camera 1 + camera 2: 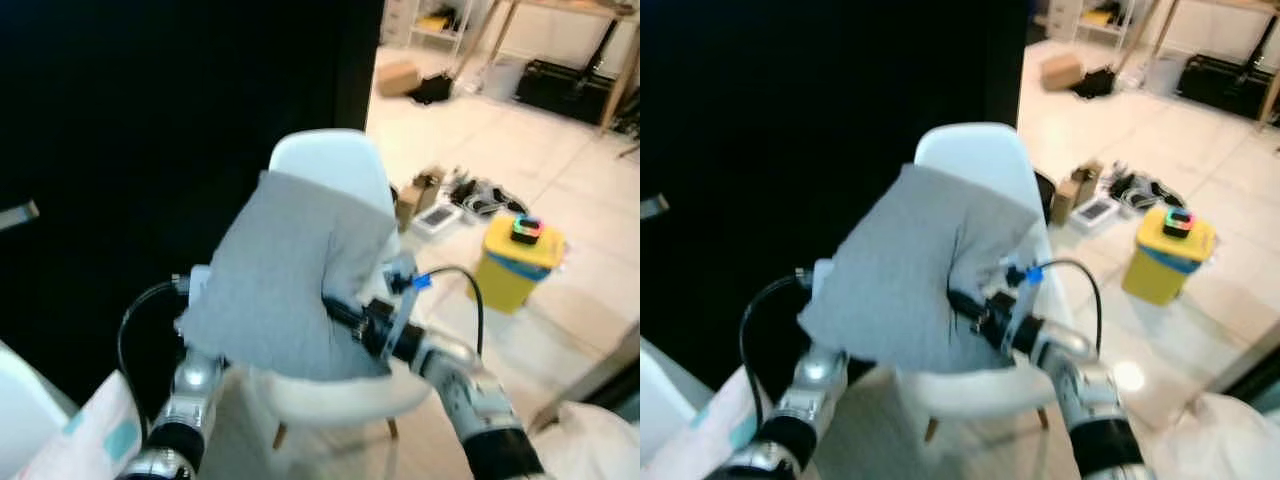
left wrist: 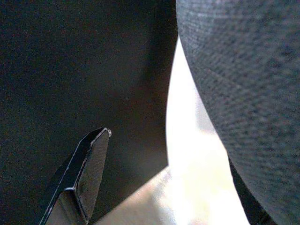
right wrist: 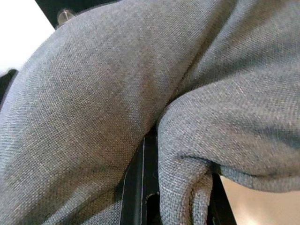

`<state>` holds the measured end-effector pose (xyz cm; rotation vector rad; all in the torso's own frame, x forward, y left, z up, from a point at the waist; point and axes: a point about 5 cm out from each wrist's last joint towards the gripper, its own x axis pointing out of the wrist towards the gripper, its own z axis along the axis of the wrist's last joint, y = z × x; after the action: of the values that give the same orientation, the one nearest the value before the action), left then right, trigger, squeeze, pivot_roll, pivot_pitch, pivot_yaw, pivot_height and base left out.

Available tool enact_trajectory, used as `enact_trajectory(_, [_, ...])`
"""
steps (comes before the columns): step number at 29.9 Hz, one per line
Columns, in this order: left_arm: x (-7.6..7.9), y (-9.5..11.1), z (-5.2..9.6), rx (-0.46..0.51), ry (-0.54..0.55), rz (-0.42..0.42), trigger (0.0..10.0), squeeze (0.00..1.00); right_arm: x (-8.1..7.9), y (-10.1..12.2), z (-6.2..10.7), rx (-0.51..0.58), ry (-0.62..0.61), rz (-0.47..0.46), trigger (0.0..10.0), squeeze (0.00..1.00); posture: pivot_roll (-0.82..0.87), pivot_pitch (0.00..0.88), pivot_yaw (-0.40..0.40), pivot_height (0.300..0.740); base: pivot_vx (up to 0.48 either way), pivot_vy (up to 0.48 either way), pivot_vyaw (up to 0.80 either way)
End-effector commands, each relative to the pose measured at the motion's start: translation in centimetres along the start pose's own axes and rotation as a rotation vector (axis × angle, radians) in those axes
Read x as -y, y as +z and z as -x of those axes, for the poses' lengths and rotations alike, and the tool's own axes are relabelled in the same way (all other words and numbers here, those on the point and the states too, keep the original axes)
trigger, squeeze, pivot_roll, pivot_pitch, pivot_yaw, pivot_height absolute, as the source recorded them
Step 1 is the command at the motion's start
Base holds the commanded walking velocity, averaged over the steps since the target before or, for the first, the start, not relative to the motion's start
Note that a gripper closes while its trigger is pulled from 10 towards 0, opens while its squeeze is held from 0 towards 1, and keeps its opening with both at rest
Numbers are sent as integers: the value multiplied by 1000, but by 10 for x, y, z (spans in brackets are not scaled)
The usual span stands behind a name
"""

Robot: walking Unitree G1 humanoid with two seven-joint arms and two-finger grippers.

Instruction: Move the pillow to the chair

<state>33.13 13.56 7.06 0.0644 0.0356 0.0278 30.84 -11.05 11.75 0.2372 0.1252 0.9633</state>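
Observation:
A grey pillow (image 1: 290, 285) hangs tilted over the seat of a white shell chair (image 1: 325, 155), covering most of the backrest. My right gripper (image 1: 338, 310) is shut on a fold at the pillow's right lower edge; in the right wrist view the grey fabric (image 3: 93, 93) is bunched between the black fingers (image 3: 140, 187). My left gripper (image 1: 195, 300) sits at the pillow's left lower edge, its tips behind the cloth. In the left wrist view one black finger (image 2: 84, 173) stands apart from the pillow (image 2: 248, 93), and the other finger is hidden.
A black wall (image 1: 150, 120) stands to the left, behind the chair. A yellow bin (image 1: 515, 260) and loose clutter (image 1: 450, 200) lie on the pale floor to the right. A cardboard box (image 1: 398, 78) is farther back. A white bag (image 1: 590, 440) is at lower right.

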Motion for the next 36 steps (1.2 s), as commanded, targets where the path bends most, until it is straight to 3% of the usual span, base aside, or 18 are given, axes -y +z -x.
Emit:
enact_trajectory(1, [31, 20, -4, 81, -119, -47, 10000, 0, -23, -4, -27, -22, 120, 30, 10000, 0, 48, 98, 8, 740, 0, 0, 0])
enact_trajectory(4, [29, 23, -5, 94, -91, -58, 10000, 0, -20, -11, -33, -96, 62, 95, 10000, 0, 48, 95, 9, 740, 0, 0, 0])
enact_trajectory(13, [15, 32, -8, 119, 7, -78, 10000, 0, -15, -8, -43, -100, -28, 125, 10000, 0, 54, 93, -4, 725, 0, 0, 0])
enact_trajectory(15, [13, 33, -10, 121, 7, -76, 10000, 0, -10, -5, -44, -85, -70, 116, 10000, 0, 59, 97, -8, 720, 0, 0, 0])
enact_trajectory(16, [15, 35, -10, 127, -50, -69, 10000, 0, 0, 1, -45, -63, -154, 104, 10000, 0, 58, 99, -9, 710, 0, 0, 0])
enact_trajectory(19, [17, 36, -10, 131, -90, -66, 10000, 0, 5, 3, -45, -56, -193, 103, 10000, 0, 58, 99, -9, 705, 0, 0, 0])
enact_trajectory(22, [26, 25, -5, 84, -210, -160, 10000, 0, 17, 5, -41, -62, -297, 115, 10000, 0, 56, 106, -2, 690, 0, 0, 0])
enact_trajectory(32, [27, -4, 7, -14, -223, -241, 10000, 0, 24, 14, -38, 7, -374, 113, 10000, 0, 56, 118, 1, 660, 0, 0, 0])
enact_trajectory(36, [19, -17, 11, -40, -249, -424, 10000, 0, 32, 26, -37, 69, -457, 140, 10000, 0, 63, 121, 3, 640, 0, 0, 0])
